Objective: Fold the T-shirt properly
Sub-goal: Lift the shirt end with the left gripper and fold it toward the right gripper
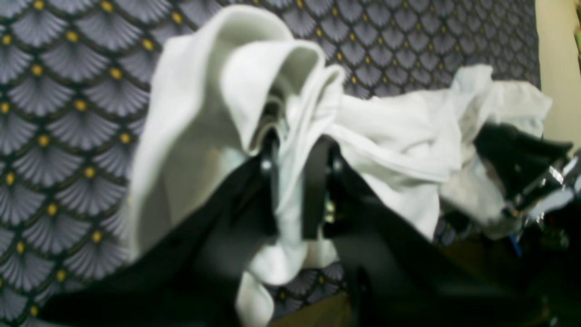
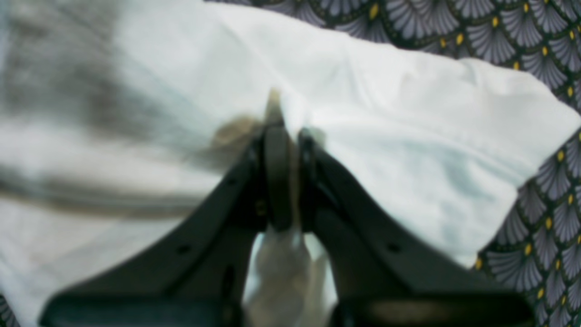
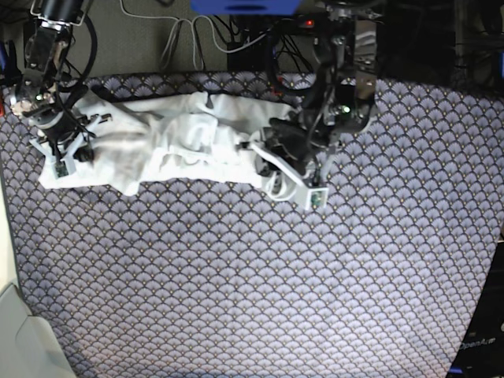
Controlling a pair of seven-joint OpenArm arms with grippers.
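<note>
We see the T-shirt (image 3: 185, 146) stretched in a long, rumpled band across the far part of the patterned tablecloth (image 3: 260, 283), running from one arm to the other. It is plain white with a faint bluish cast, soft, without print, and heavily creased; ridges and bunched folds gather near its middle, and its near edge lies uneven on the cloth.

In the left wrist view a thick roll of fabric rises in loose loops above the left gripper (image 1: 295, 181), whose black jaws are pressed nearly together, pinching a fold of the shirt between them. More cloth spills away toward the other arm at that view's right edge.

In the right wrist view we find the right gripper (image 2: 288, 150) also clamped tight on a pinch of the shirt, the fabric spreading broad and fairly smooth beyond it, blurred on one side.

Past the far edge of the tablecloth, cables (image 3: 185, 35) trail over the floor.
</note>
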